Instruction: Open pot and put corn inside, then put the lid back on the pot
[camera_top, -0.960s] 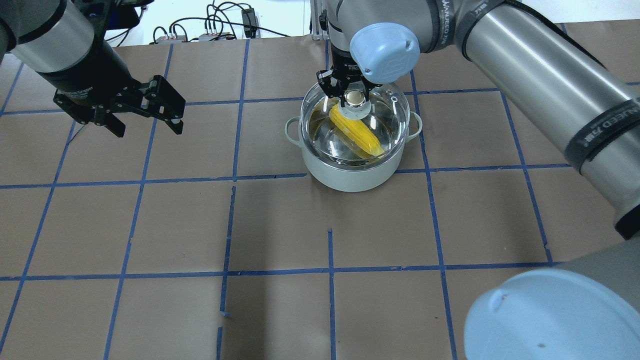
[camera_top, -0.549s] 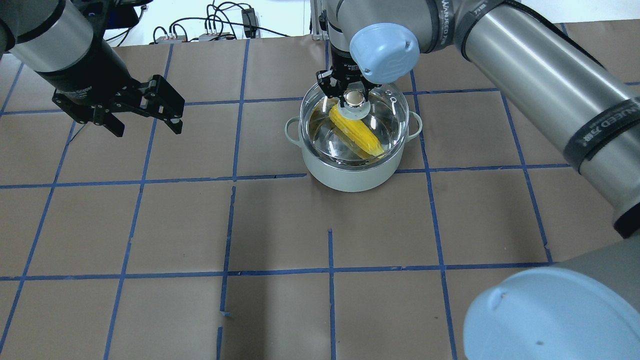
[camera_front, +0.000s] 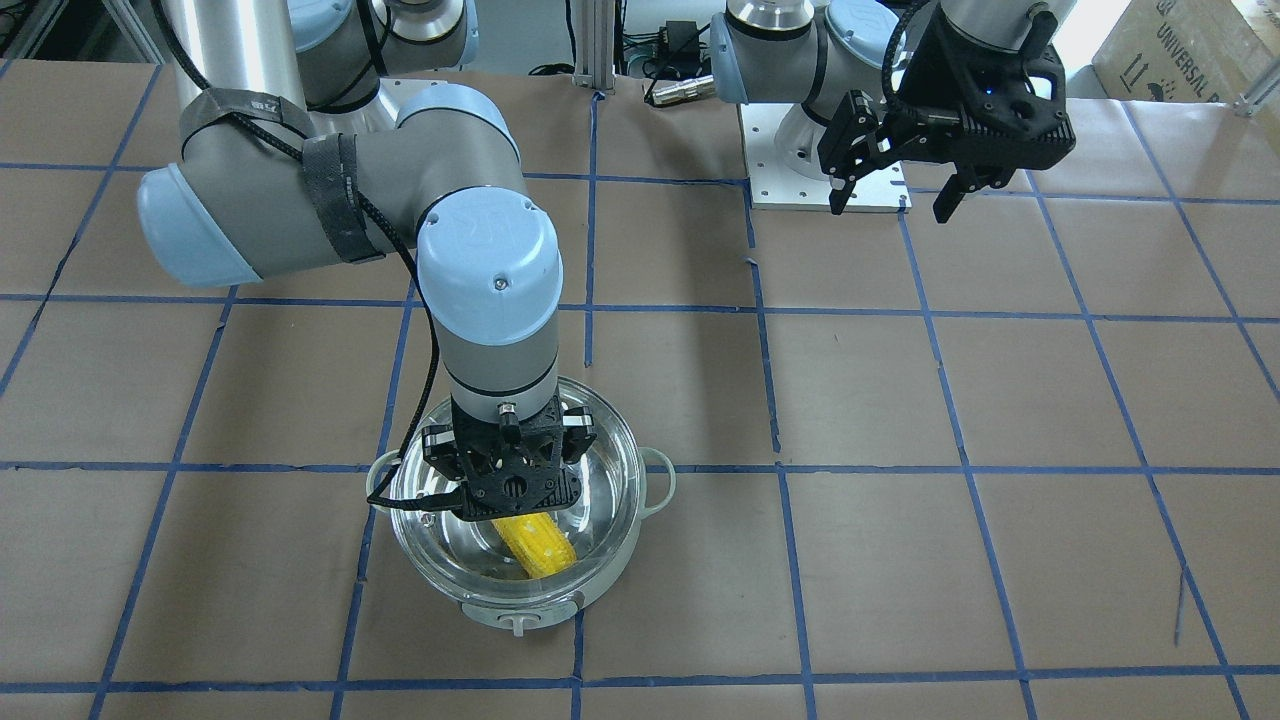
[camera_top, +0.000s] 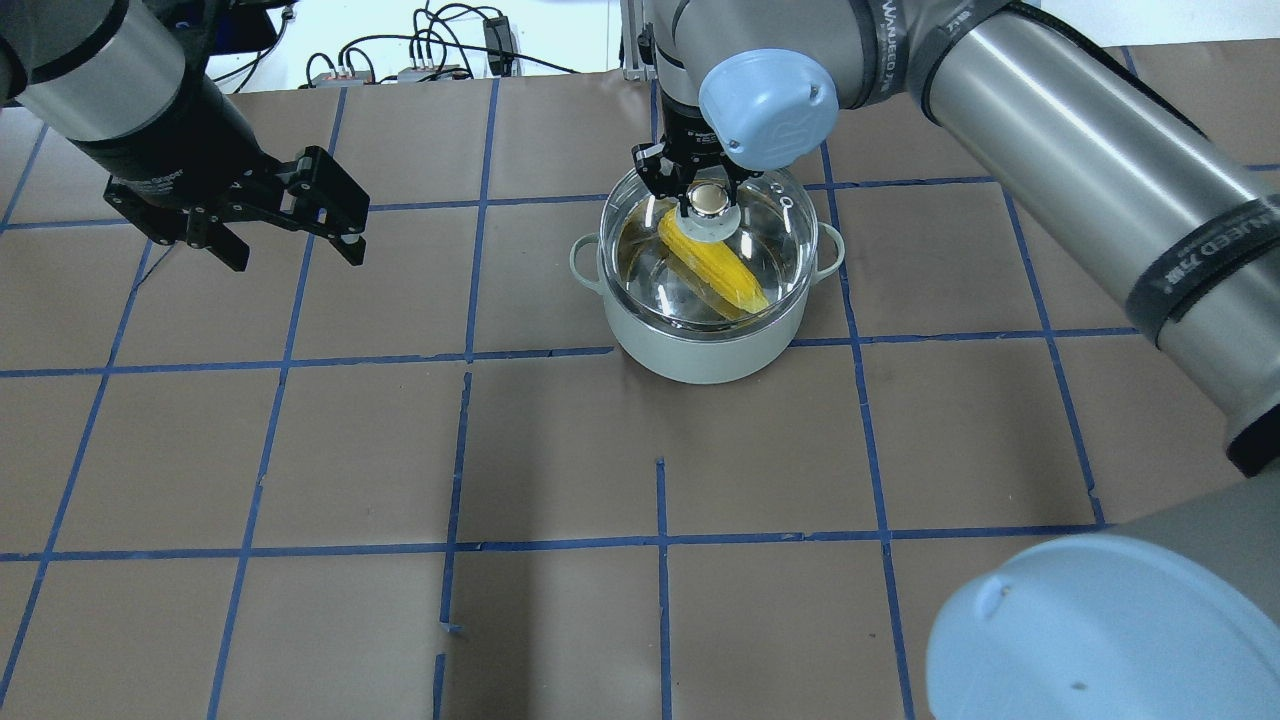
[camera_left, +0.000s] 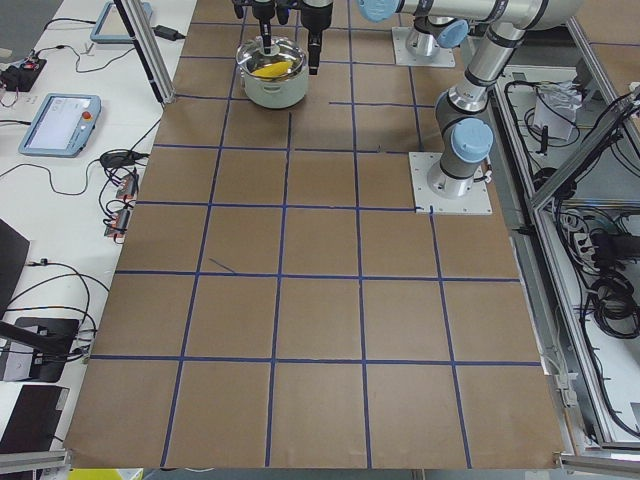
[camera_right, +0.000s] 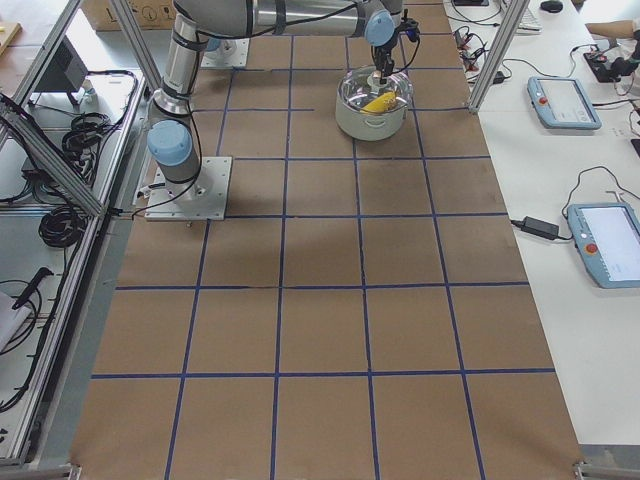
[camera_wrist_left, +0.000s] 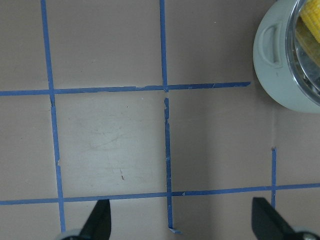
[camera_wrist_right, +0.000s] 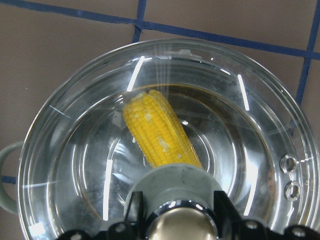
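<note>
The pale-green pot (camera_top: 700, 355) stands on the far middle of the table. The yellow corn (camera_top: 728, 272) lies inside it, clear in the right wrist view (camera_wrist_right: 157, 130). The clear glass lid (camera_top: 782, 240) sits over the pot's rim. My right gripper (camera_top: 708, 198) is above the pot's centre, shut on the lid's knob, with its fingers either side of it (camera_wrist_right: 180, 222). My left gripper (camera_top: 295, 235) is open and empty, held above the table well to the pot's left.
Brown paper with blue tape lines (camera_top: 660, 545) covers the table. Cables and connectors (camera_top: 420, 60) lie past the far edge. The pot's left handle (camera_wrist_left: 272, 42) shows at the upper right of the left wrist view. Tablets (camera_right: 560, 100) lie on the side bench.
The lid and my right gripper have not moved. My left gripper has not moved either.
</note>
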